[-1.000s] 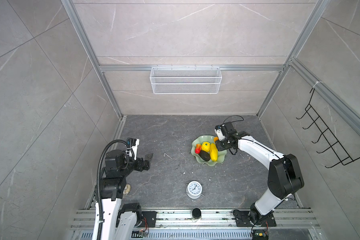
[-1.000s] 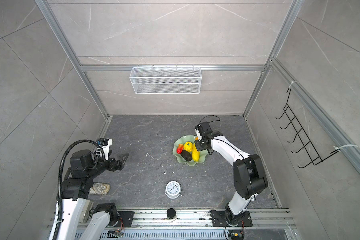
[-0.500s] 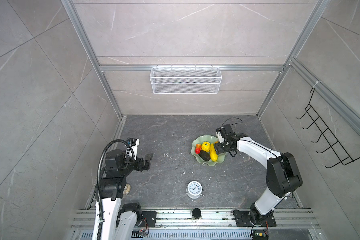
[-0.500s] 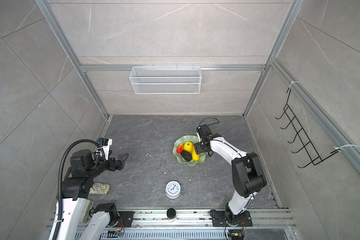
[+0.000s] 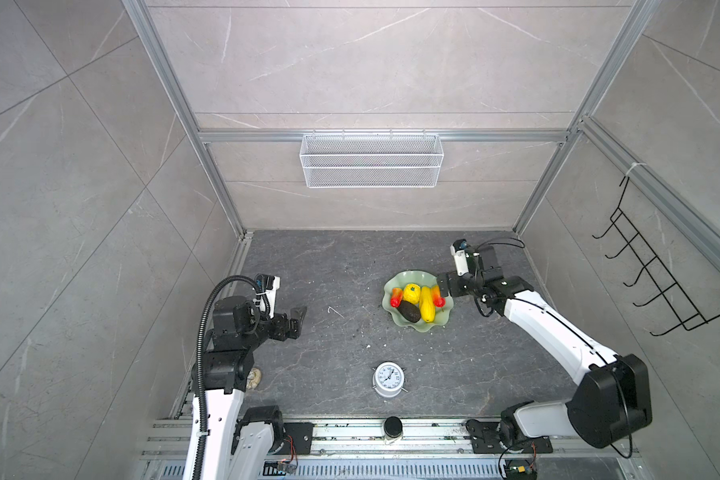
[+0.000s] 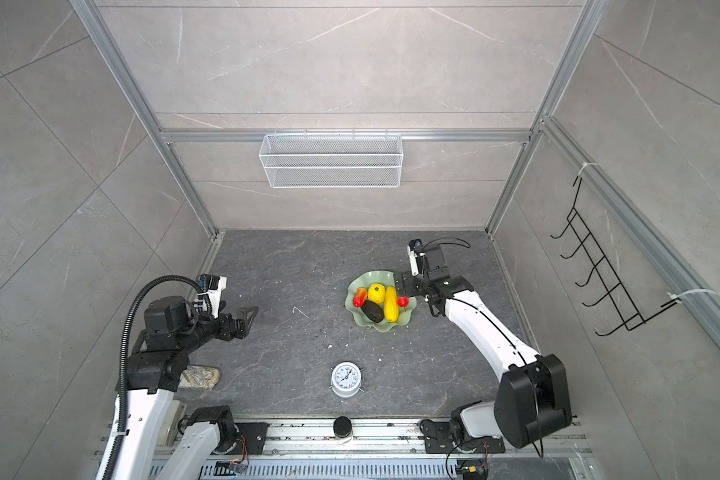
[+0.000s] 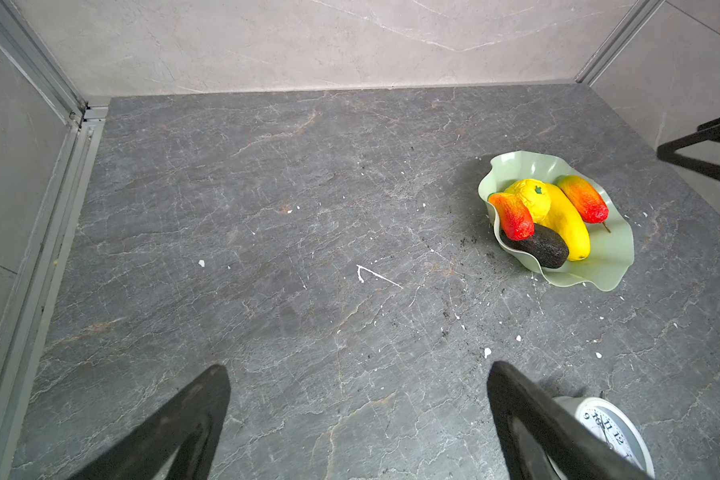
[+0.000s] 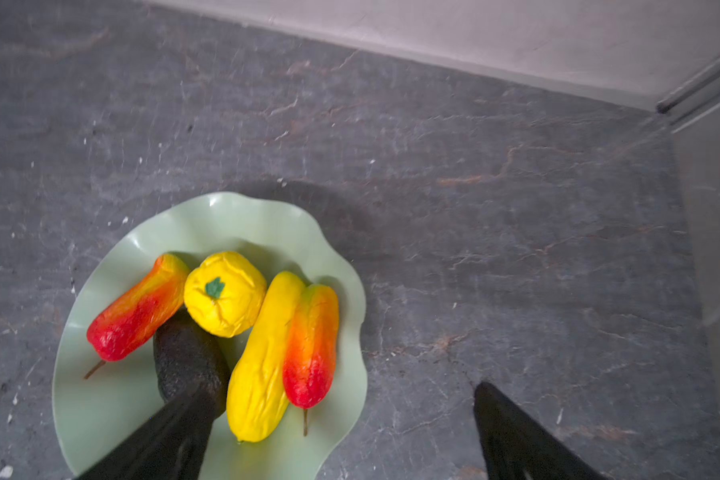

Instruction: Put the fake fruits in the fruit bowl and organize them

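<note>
Five fake fruits (image 5: 428, 311) lying in mint fruit bowl (image 5: 442, 321), about 2 o'clock from centre of table (image 5: 329, 270): avocado (image 5: 409, 311), long yellow fruit (image 5: 427, 305), bumpy yellow one (image 5: 411, 292), two red-orange pieces (image 5: 396, 296). Right gripper (image 8: 346, 395) spread wide, empty, at bowl's 2 o'clock rim. Left gripper (image 7: 358, 368) apart, empty, far off at 9 o'clock.

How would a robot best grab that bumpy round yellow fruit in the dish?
Probably from straight above, closing across the upper sides of the bumpy yellow fruit. It is round, green stem up, and hemmed in by a red-orange fruit, the long yellow fruit and the avocado, so sideways approaches look blocked.
</note>
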